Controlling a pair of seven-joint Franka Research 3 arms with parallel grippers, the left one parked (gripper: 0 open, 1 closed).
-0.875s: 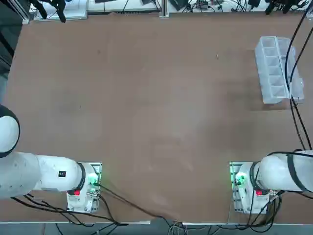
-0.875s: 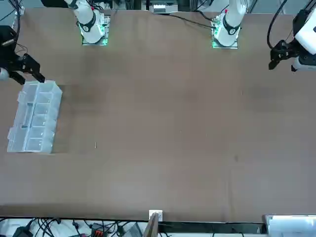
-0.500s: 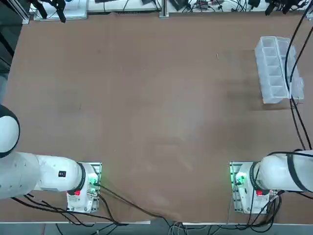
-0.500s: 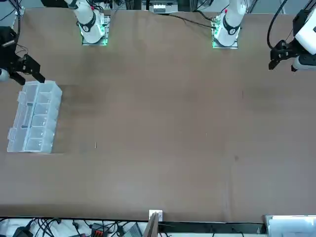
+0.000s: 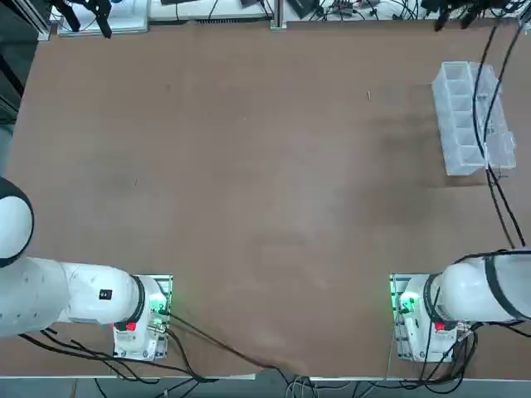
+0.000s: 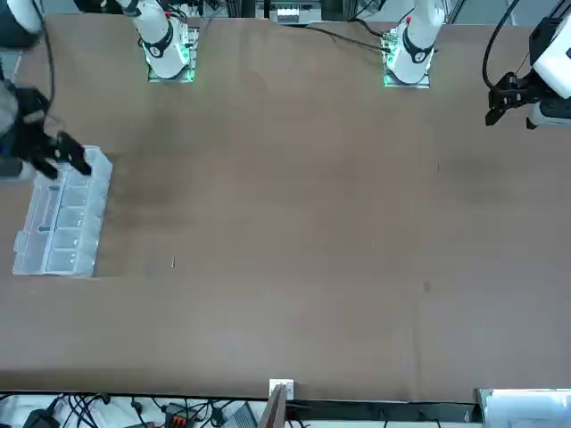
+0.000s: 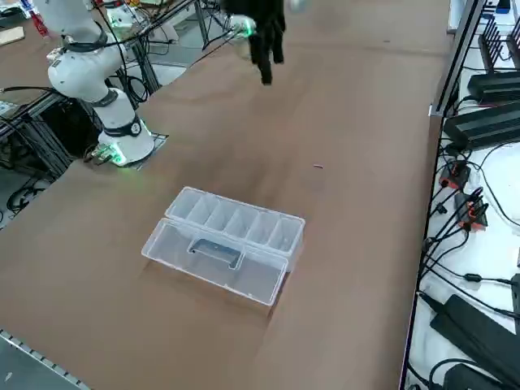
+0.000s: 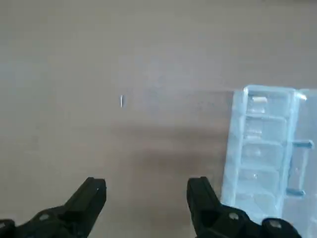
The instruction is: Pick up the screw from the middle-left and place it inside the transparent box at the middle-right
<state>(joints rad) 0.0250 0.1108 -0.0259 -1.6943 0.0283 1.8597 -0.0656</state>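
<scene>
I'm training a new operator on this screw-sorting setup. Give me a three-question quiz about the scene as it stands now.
1. True or false: the screw already lies inside the transparent box.
2. The right gripper is: A) open and empty, B) shut on the screw, C) shut on the box lid.
3. Fill in: the box's lid is ____.

Key
1. False; the screw lies on the bare table, apart from the box.
2. A
3. open

My screw, a tiny pale sliver, lies flat on the bare tabletop toward its far edge. The transparent box sits by the right edge, lid seemingly open.
</scene>
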